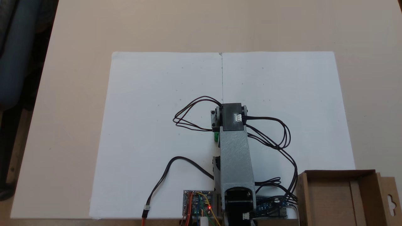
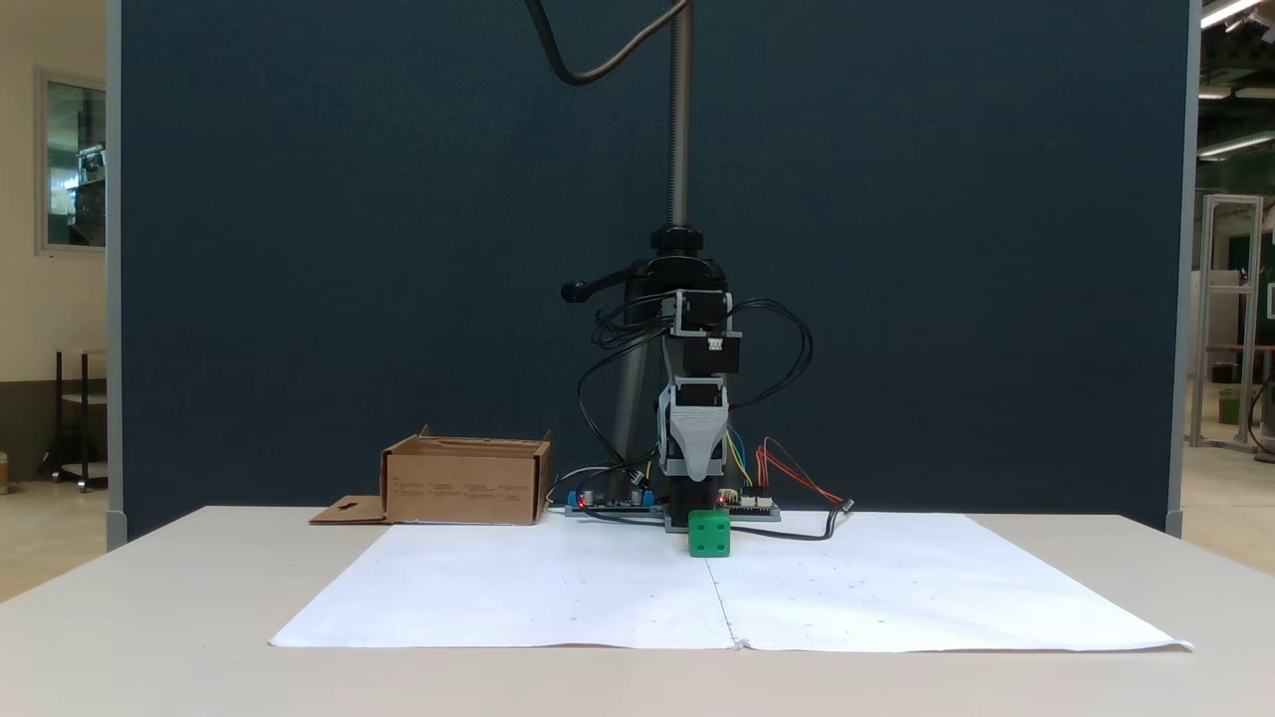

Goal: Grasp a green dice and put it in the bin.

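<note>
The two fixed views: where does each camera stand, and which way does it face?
One fixed view: above the table, looking down; the arm hides most of the green dice; the bin lies at lower right.
Other fixed view: at table height, facing the arm; the tool hangs above the dice; the bin is at left.
Shared: arm, dice, bin, white paper.

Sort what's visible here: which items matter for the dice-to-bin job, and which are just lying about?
Job:
green dice
bin, a cardboard box
gripper, poised over the dice

Lying about:
white paper sheets
circuit boards
loose black cables
camera stand pole
</note>
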`<action>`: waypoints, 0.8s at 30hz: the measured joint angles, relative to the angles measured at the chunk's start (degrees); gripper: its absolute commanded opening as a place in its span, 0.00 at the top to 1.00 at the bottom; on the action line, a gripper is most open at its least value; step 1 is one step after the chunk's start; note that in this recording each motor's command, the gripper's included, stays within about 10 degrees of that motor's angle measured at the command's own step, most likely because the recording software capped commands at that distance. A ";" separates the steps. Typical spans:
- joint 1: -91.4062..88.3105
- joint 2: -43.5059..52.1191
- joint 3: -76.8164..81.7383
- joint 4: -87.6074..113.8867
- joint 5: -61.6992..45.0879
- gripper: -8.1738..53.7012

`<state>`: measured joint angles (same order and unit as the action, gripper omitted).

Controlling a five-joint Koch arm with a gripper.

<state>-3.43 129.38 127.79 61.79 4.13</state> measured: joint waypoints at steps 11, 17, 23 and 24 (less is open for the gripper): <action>-0.53 0.00 3.16 -2.55 5.45 0.12; -0.53 0.00 3.60 -4.31 5.45 0.12; -1.76 0.00 3.60 -5.01 5.45 0.12; -2.29 0.00 3.60 -5.27 5.45 0.12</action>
<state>-5.71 129.38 131.40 56.51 9.58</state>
